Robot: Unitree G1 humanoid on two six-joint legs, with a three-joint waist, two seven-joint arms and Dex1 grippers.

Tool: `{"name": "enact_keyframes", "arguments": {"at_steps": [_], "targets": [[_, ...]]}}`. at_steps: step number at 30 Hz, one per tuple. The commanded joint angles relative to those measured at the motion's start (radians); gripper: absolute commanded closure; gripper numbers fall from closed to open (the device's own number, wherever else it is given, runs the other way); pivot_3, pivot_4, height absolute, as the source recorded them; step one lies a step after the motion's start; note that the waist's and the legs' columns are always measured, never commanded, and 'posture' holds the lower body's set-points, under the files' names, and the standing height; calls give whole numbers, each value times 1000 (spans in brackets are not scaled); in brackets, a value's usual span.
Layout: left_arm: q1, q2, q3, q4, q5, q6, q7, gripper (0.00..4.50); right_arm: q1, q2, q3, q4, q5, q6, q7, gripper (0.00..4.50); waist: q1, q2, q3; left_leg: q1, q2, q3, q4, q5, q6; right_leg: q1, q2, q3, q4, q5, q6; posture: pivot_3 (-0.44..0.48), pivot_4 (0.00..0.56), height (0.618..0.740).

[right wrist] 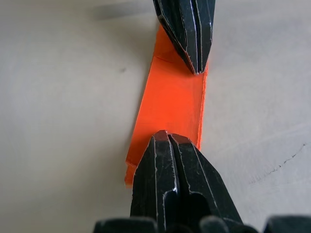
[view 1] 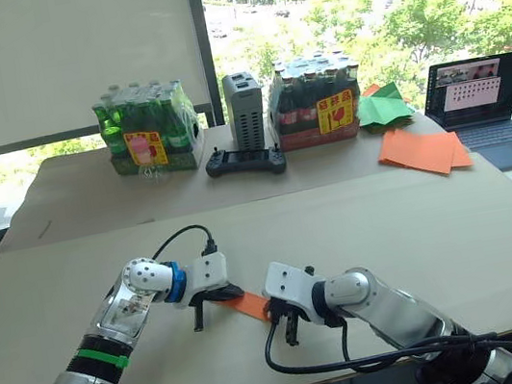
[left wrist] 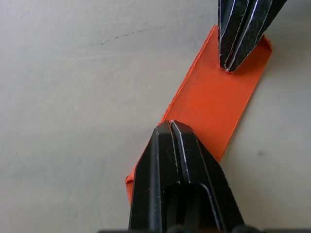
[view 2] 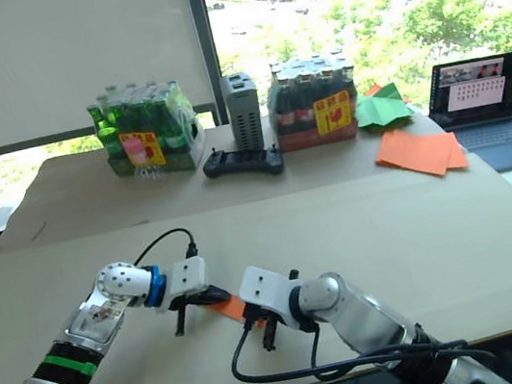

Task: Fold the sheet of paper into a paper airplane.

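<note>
The right gripper (right wrist: pixel 170 138) presses its closed fingertips down onto one end of the folded sheet of paper (right wrist: pixel 170 104), a narrow bright-orange strip lying flat on the pale table (view 1: pixel 417 225) near its front edge. The left gripper (left wrist: pixel 171 127), fingers also together, presses on the opposite end, so the strip lies pinned between the two tips. At the back of the table stand a shrink-wrapped pack of green bottles (view 1: pixel 147 129), one of dark bottles, a grey upright device (view 1: pixel 245 110) and a black controller (view 1: pixel 245 161). To the right lie green paper (view 1: pixel 383 106), a pile of flat orange sheets (view 1: pixel 423 149) and an open laptop (view 1: pixel 481 106).
</note>
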Motion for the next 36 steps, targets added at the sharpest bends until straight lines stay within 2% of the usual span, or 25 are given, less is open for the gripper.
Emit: {"name": "enact_keyframes", "arguments": {"at_steps": [1,14,21,26,28,30,33,35,36], "targets": [[46,52,-17,101,77,21,15,4500,22,-29,30,56,-16,50,9,4486,-2,1,-1,1,0,0,0,0,0,0,0,0,0,0,0,0,150,723],[36,55,25,108,50,38,28,4500,18,-30,33,60,-20,43,15,4486,-1,3,-2,1,0,0,-1,0,0,0,0,0,0,-1,0,0,150,723],[36,27,162,9,-91,170,56,4500,15,-14,-22,-7,-2,-5,9,4486,-2,2,-1,-2,0,0,-1,0,0,-3,0,0,0,-1,0,0,150,723],[110,38,322,-173,-252,358,105,4500,41,-24,-128,-108,18,-73,-3,4486,-1,-2,5,-13,0,-1,1,0,0,-15,0,0,1,0,-1,0,150,723],[185,51,392,-287,-328,456,125,4500,72,-16,-197,-173,60,-75,-3,3912,-1,-2,5,-21,-2,-1,2,0,0,-23,-1,0,1,6,-9,0,150,723],[257,62,446,-377,-385,531,146,4500,94,-6,-261,-227,101,-60,-6,3339,-3,-2,5,-25,-2,-1,1,0,0,-29,-2,1,2,7,-10,0,150,723],[350,73,509,-477,-447,607,180,3695,122,-4,-337,-303,174,-33,14,2277,-1,-2,5,-31,-2,-1,1,0,0,-34,-2,1,2,7,-11,0,150,723],[390,82,534,-519,-474,640,195,2963,141,-5,-379,-344,235,-9,29,1551,1,-2,6,-31,-2,0,1,0,0,-34,-2,1,1,7,-11,0,150,723],[406,89,542,-533,-480,646,199,2752,152,-6,-396,-361,275,6,45,1346,3,-3,6,-31,-2,0,1,0,0,-34,-2,1,1,7,-11,0,150,723]]}}
